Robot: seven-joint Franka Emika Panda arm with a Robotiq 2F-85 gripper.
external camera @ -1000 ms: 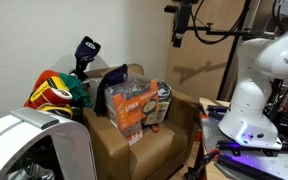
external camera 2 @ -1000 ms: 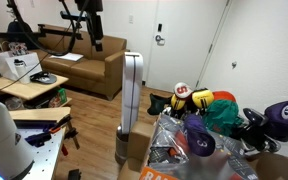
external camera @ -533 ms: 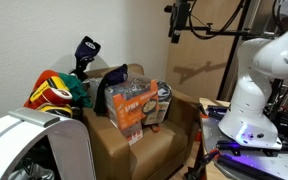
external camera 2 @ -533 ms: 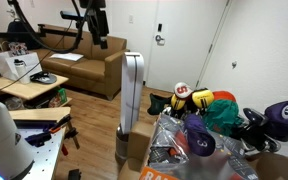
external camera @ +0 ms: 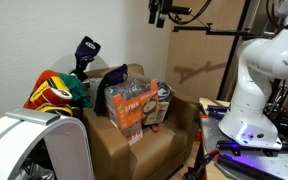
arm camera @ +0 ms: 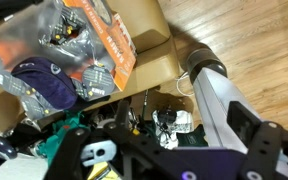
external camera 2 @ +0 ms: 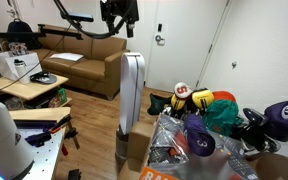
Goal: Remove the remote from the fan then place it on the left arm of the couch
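I hold the gripper (external camera 2: 120,22) high, nearly over the fan (external camera 2: 132,90), to line up on its top; fingers spread, empty.

A lived-in home room, fitted out for robot work, is shown. Beyond and below the pincer (external camera 2: 124,25), a brown upholstered couch with squared arms (external camera 2: 84,65) is set on a wooden plank floor (external camera 2: 94,112). A plain white door (external camera 2: 189,50) is seen off to the pincer's side. Beneath the pincer a tall white plastic fan (external camera 2: 132,85) is stood. A tan-brown armchair holding a large packet and a golf club cover is kept lower down, and a light wooden desk (external camera 2: 24,88) is crowded with equipment.
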